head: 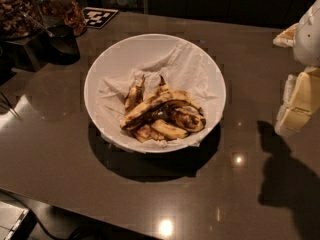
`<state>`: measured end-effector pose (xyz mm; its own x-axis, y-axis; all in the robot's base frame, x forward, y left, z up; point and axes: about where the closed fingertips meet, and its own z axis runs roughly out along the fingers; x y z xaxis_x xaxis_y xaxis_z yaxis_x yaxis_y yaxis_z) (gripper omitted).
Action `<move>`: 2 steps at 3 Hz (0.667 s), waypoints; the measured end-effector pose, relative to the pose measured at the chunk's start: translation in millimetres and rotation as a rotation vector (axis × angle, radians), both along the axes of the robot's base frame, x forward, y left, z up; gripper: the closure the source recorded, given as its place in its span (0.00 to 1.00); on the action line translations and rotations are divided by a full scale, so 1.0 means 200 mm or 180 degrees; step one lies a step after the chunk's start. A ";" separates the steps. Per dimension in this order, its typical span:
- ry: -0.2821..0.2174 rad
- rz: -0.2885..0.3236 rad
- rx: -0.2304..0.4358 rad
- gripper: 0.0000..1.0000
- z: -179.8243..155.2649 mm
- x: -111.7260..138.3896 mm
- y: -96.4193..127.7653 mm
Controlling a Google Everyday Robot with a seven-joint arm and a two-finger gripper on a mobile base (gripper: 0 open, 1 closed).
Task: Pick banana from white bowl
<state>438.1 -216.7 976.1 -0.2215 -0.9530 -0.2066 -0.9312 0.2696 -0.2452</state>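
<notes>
The white bowl (pixel 102 64) stands in the middle of the dark table, lined with crumpled white paper (pixel 175 64). Several overripe bananas lie in its front half. The banana (pixel 152 106), the longest one, dull yellow with brown-black blotches, lies slantwise from lower left to upper right on top of the shorter pieces (pixel 167 130). My gripper (pixel 298 104) hangs at the right edge of the view, pale yellow and white, to the right of the bowl and apart from it, above the table. It holds nothing that I can see.
Jars of nuts and snacks (pixel 17 6) and a dark cup (pixel 62 44) stand at the back left, with a black-and-white marker tag (pixel 99 16) beside them. The table's front edge runs along the lower left. The gripper's shadow (pixel 285 184) falls on the table at the front right.
</notes>
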 end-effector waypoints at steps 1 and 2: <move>0.0000 0.0000 0.0000 0.00 0.00 0.00 0.00; 0.0003 0.0088 -0.0034 0.00 0.02 0.00 0.03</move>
